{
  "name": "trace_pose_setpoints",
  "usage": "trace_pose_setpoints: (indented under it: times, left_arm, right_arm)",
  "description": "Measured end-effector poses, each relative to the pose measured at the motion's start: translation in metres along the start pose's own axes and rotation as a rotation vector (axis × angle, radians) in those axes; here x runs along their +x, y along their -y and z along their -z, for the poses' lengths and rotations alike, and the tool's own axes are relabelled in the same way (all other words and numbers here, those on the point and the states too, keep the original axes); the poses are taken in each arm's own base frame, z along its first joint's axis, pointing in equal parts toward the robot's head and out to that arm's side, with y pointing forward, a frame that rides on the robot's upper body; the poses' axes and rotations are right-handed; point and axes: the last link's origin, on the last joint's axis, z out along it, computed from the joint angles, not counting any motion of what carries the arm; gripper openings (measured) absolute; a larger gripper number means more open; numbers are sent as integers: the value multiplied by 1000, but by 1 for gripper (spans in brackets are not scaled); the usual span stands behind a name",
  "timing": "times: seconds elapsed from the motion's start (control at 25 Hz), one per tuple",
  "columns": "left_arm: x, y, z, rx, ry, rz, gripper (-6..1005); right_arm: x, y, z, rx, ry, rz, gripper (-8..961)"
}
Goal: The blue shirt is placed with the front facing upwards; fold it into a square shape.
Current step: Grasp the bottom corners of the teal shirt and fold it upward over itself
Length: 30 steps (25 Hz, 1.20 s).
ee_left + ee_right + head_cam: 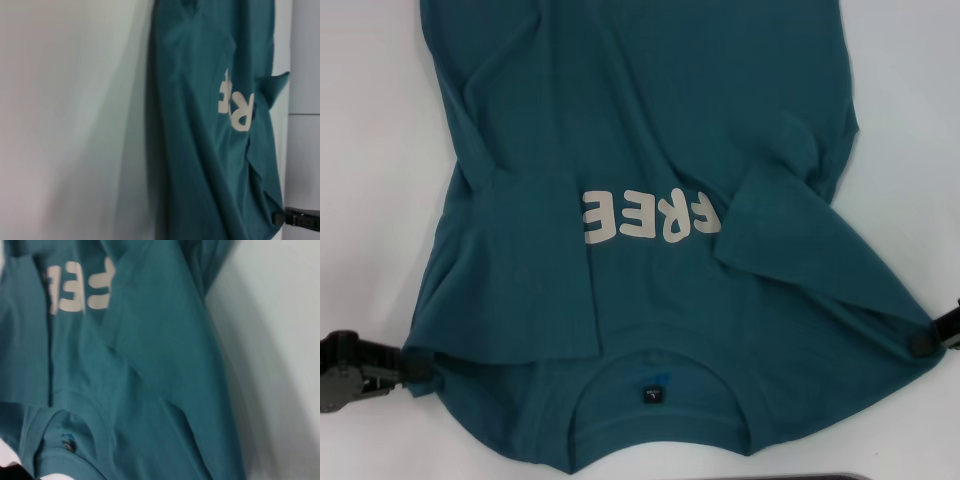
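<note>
The blue shirt (650, 150) lies front up on the white table (370, 150), its collar (655, 385) nearest me and the pale lettering (650, 217) at mid-chest. Both sleeves are folded inward over the chest. My left gripper (423, 375) is shut on the shoulder corner at the left. At the right shoulder corner my right gripper (920, 345) is pinching the cloth, and the fabric is drawn taut toward both. The left wrist view shows the shirt (215, 150) and the right gripper (295, 218) farther off. In the right wrist view the shirt (150, 380) shows its collar label (67, 444).
White table surface lies bare on both sides of the shirt (910, 120). A dark edge (880, 476) shows at the near right. The shirt's hem runs out of the head view at the far side.
</note>
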Motion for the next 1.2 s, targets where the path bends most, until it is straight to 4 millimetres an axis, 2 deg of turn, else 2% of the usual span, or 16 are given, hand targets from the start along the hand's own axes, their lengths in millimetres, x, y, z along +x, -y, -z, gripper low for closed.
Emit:
trace_pose_setpoints:
  times: [0.32, 0.72, 1.2]
  left_arm:
    - [-8, 10, 8, 67, 16, 23, 50]
    - [-14, 16, 12, 93, 25, 44, 50]
    - [-23, 23, 17, 119, 30, 65, 51]
  right_arm:
    - [10, 6, 10, 19, -11, -22, 41]
    - [33, 8, 12, -3, -31, -58, 41]
    - [37, 9, 12, -5, -41, -64, 42]
